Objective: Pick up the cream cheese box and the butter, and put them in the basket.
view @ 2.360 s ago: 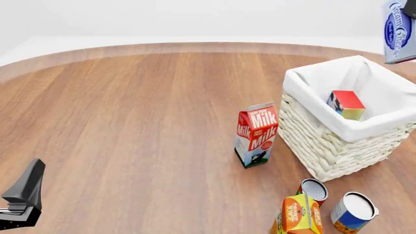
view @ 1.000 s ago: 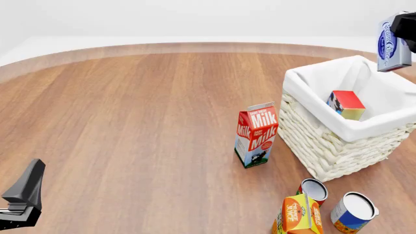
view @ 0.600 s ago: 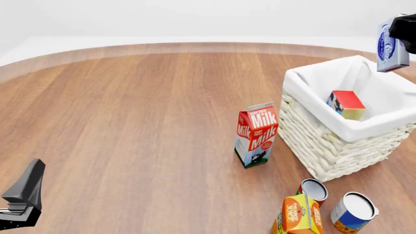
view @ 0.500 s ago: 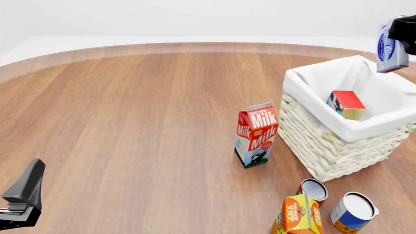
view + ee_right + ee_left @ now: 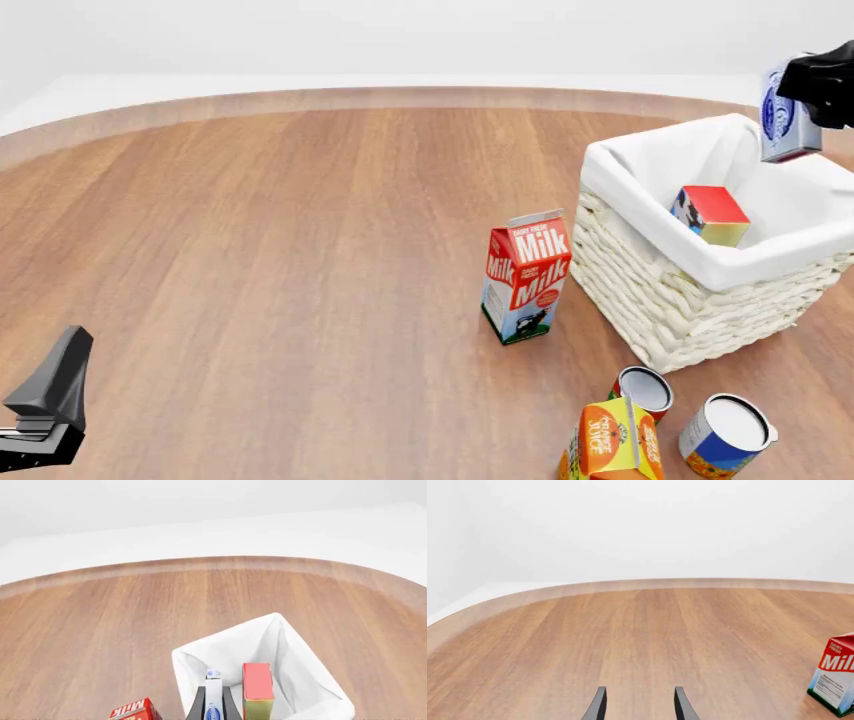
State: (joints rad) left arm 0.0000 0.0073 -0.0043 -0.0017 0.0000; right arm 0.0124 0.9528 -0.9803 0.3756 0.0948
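My right gripper (image 5: 801, 100) is shut on the cream cheese box (image 5: 779, 110), a white and pale-blue box with a dark blue oval, and holds it in the air over the far right part of the basket (image 5: 667, 290). The box shows edge-on between my fingers in the right wrist view (image 5: 213, 702). The butter (image 5: 711, 214), a red and orange box, lies inside the basket and also shows in the right wrist view (image 5: 257, 690). The basket's cloth rim (image 5: 193, 667) lies below. My left gripper (image 5: 639, 705) is open and empty over bare table at the near left (image 5: 47, 400).
A red Milk carton (image 5: 527, 275) stands just left of the basket and shows in the left wrist view (image 5: 834, 680). An orange juice carton (image 5: 611, 440), a small can (image 5: 643, 388) and a blue-labelled tin can (image 5: 725, 432) stand near the front edge, in front of the basket.
My right gripper has carried the cream cheese box leftward and a little down, from the frame's right edge to over the basket, turning it more edge-on. The left arm has not moved.
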